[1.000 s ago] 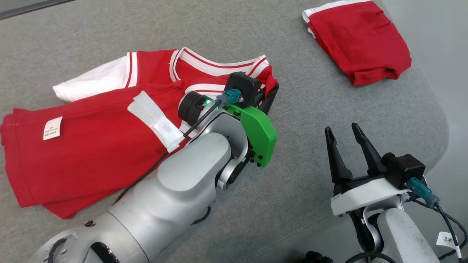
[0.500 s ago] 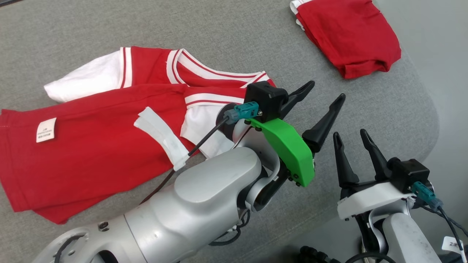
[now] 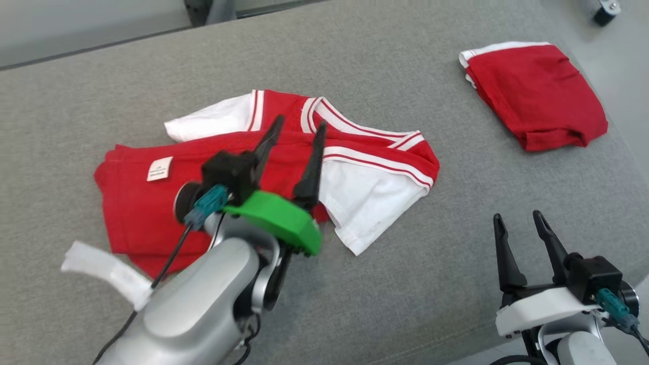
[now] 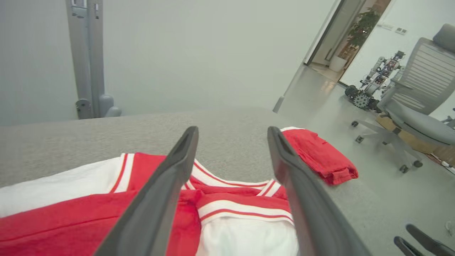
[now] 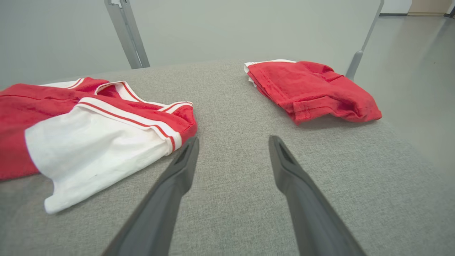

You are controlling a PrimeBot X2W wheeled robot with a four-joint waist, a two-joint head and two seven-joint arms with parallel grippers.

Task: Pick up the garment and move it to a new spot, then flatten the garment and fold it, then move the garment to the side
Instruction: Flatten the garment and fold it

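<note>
The garment (image 3: 365,177) is a red shirt with white sleeves and striped trim, lying folded over itself on the grey padded table (image 3: 405,284). My left gripper (image 3: 299,126) hovers open over the shirt's red middle, fingers pointing at the collar, with nothing between them. In the left wrist view the gripper (image 4: 231,131) frames the collar of the garment (image 4: 227,206). My right gripper (image 3: 517,218) stands open near the table's front right, off the cloth. From the right wrist, the gripper (image 5: 233,140) is over bare table beside the garment's white sleeve (image 5: 89,142).
A second red garment (image 3: 537,96), folded small, lies at the table's far right corner, also seen as the folded red garment (image 5: 309,89). The table edge curves away on the right. An office chair (image 4: 416,106) stands on the floor beyond it.
My left gripper has opened and let go of the garment, lifted, then swung back left over the shirt. The white sleeve now lies spread. The head camera has shifted; the right arm stays put.
</note>
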